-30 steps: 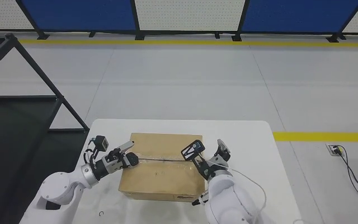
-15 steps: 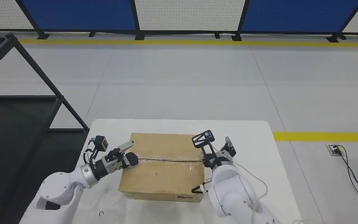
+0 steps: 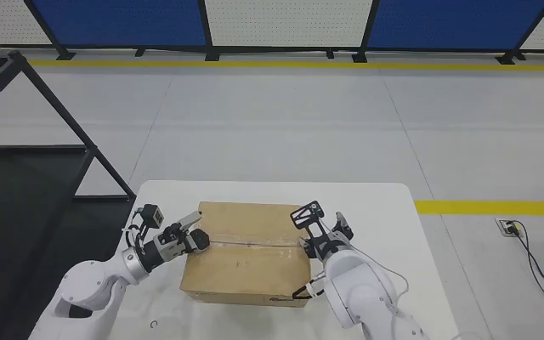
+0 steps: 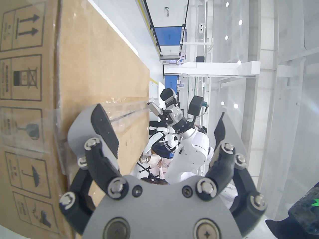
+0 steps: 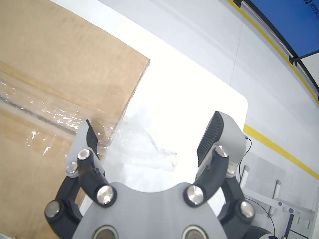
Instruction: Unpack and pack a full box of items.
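Box [image 3: 246,263] on table [image 3: 382,204], left hand [image 4: 159,115] and right hand [image 5: 152,118] flanking.

Large indoor test hall or robotics lab, not a home. Fenced off at the far side by blue partition panels [image 3: 119,21] and white perforated boards [image 3: 285,21] on black feet. Smooth pale grey floor [image 3: 280,127] marked with yellow lines [image 3: 255,63]. 1 white table [image 3: 382,212] as the workplace, a black metal frame [image 3: 72,126] just beside it. Floor socket [image 3: 508,227] with a cable off to one side. Overhead, a high white ceiling with rows of round lights [image 4: 240,22] and white beams [image 4: 224,67], seen from the left wrist.
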`<state>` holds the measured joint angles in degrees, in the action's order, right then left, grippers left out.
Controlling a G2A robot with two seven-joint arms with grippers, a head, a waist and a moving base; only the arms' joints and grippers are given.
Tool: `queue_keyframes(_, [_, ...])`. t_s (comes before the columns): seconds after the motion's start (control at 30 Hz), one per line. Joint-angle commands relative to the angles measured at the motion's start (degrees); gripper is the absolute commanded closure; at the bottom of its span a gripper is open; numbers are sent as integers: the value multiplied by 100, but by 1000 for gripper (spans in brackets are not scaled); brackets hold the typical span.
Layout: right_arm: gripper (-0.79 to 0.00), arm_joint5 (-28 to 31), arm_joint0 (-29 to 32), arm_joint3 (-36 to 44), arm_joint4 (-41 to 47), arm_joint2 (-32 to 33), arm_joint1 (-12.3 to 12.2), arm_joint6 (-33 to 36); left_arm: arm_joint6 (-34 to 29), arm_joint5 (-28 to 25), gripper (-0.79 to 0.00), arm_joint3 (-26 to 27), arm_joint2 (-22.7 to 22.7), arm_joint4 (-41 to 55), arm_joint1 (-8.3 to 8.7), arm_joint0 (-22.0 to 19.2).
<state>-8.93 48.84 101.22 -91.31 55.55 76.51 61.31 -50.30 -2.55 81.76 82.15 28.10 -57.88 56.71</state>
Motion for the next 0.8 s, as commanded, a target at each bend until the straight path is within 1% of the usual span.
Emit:
queue_keyframes(0.0, [-785,42,15,-20,25,28,10,-12,123,-3,-785,-11,21,84,-8,0])
queue_keyframes(0.23, [-785,165,125,21,125,141,50,-181,592,-18,-785,-80,28,149,-38,4])
queue_keyframes(0.47, [-785,342,194,67,374,306,83,-328,472,88,-785,-140,-86,-2,-42,-47])
queue_keyframes(0.57, [-785,448,184,146,667,402,103,-458,451,94,-785,-177,-102,-15,-45,-67])
queue_keyframes(0.67, [-785,601,150,321,1267,594,124,-703,438,105,-785,-189,-106,-27,-45,-81])
queue_keyframes(0.73, [-720,774,113,391,1666,733,130,-849,426,100,-785,-190,-105,-19,-46,-81])
queue_keyframes(0.77, [-563,893,82,435,1942,785,138,-930,422,104,-785,-193,-104,-13,-46,-78])
